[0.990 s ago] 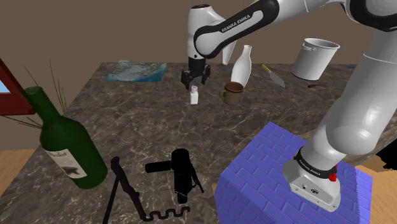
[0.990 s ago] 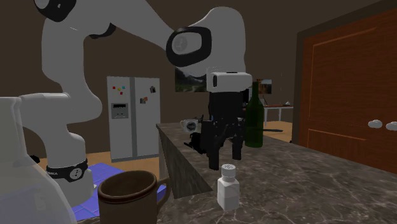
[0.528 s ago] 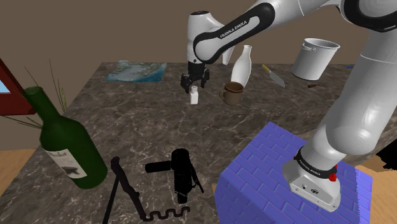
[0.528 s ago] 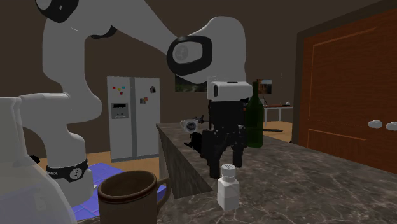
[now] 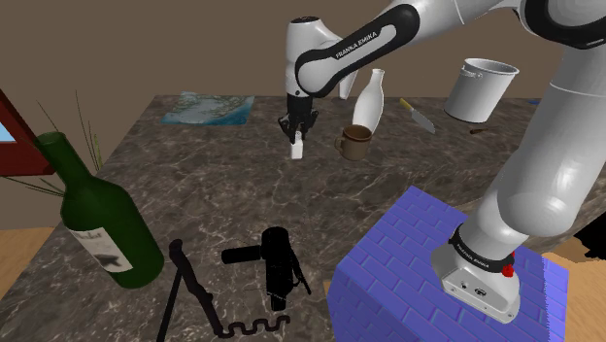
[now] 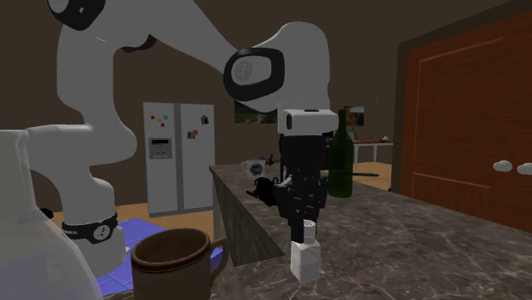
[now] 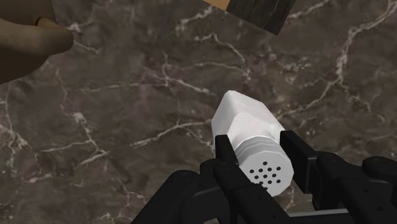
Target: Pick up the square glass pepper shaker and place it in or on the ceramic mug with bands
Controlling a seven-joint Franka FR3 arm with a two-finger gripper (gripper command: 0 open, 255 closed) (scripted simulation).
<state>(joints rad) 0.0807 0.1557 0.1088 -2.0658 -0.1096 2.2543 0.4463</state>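
A white robot arm reaches down to a dark marbled tabletop (image 5: 194, 185), where a brown mug (image 5: 354, 143) stands with its mouth open to the ceiling. Just beside the mug, on its left in the shoulder view, stands the pepper shaker (image 5: 296, 149), a small white square bottle with a round perforated cap. It is upright with its base on the tabletop.

The black claw (image 5: 296, 136) hangs directly over the shaker, pointing down. In the wrist view the claw (image 7: 256, 140) has one finger pressed to each side of the shaker (image 7: 248, 121) at the cap, so it appears clamped on it (the bottle's square body is below the grip). The mug (image 7: 25, 44) appears as a brown curve close by on the marbled tabletop (image 7: 127, 95).

In the second exterior view the claw (image 6: 303, 213) covers the top of the shaker (image 6: 305, 256), and the mug (image 6: 175, 260) is nearer the camera, apart from the shaker.

The step in hand seems to be the grasp itself, with the lift not yet begun. The next move calls for a straight rise until the shaker's base clears the mug's rim. After that comes a short sideways carry to above the mug's mouth and a gentle lowering before release. With the grip high on the cap, a tilt on the way is a risk.
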